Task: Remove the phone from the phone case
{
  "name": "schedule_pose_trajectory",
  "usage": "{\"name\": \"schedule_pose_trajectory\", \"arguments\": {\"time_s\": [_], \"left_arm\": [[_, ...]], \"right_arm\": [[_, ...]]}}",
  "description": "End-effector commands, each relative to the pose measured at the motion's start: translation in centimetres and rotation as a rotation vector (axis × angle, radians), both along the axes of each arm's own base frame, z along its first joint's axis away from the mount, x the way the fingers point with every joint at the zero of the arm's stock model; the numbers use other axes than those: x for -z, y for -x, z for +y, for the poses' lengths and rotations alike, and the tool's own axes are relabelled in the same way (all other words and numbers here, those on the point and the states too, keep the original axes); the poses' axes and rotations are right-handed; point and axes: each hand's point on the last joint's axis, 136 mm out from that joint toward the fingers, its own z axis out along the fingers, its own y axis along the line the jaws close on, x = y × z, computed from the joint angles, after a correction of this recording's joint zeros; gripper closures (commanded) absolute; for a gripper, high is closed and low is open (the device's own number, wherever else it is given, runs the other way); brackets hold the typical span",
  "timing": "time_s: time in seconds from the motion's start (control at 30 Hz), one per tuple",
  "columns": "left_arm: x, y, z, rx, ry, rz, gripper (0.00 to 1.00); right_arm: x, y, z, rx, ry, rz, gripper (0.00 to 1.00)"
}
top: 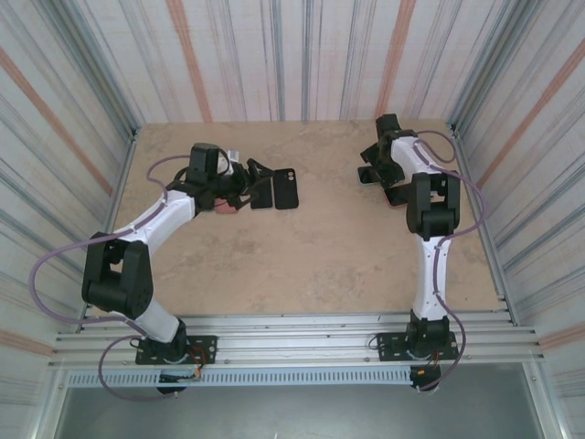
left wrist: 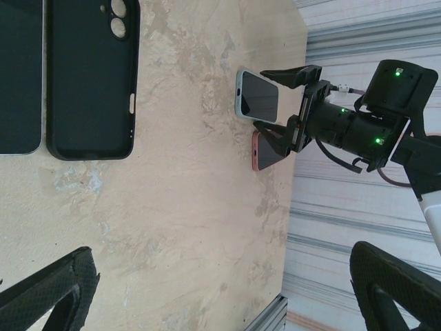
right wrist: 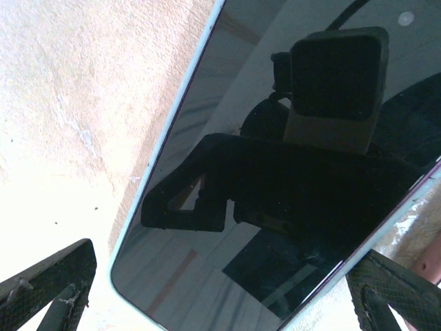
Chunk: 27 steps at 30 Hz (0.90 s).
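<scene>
Mesh-padded fingers of my left gripper (left wrist: 220, 289) stand spread wide and empty above the beige mottled table (left wrist: 193, 207). Just beyond lie the dark-screened silver-edged phone (left wrist: 17, 69) and the empty black rubber phone case (left wrist: 89, 76), side by side. My right gripper (right wrist: 220, 286), also spread, hovers over a pale-blue-rimmed glass phone (right wrist: 275, 172), with a pink-edged phone-like slab (left wrist: 265, 153) just beside it.

The left arm (top: 155, 215) bends at the elbow and reaches forward and inward. The left end effector (top: 242, 183) sits well above the table, its jaws spread wide and gripping nothing. The right arm (top: 430, 256) stretches almost straight ahead, wrist angled inward. The right end effector (top: 379, 183) points down, also wide open and empty.
</scene>
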Motion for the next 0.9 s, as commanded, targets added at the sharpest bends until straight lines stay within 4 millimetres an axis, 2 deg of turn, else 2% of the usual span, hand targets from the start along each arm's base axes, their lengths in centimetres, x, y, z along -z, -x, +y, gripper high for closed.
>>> {"name": "schedule_pose_trajectory", "arguments": {"time_s": [0.0,0.3,0.63,0.87], "left_arm": [[-0.6,-0.2,0.0,0.026,0.007,-0.015,0.02],[-0.4,-0.2,0.3,0.022,0.008,-0.008,0.02],[0.0,0.0,0.9,0.022,-0.002,0.001,0.02],[0.3,0.1,1.2,0.02,-0.004,0.007,0.02]], "right_arm": [[2.0,0.7,-1.2,0.064,0.038,0.08,0.05],[3.1,1.4,-2.8,0.094,0.129,0.192,0.03],[4.0,1.3,-2.3,0.098,0.145,0.223,0.03],[5.0,2.5,-2.2,0.085,0.208,0.278,0.04]]}}
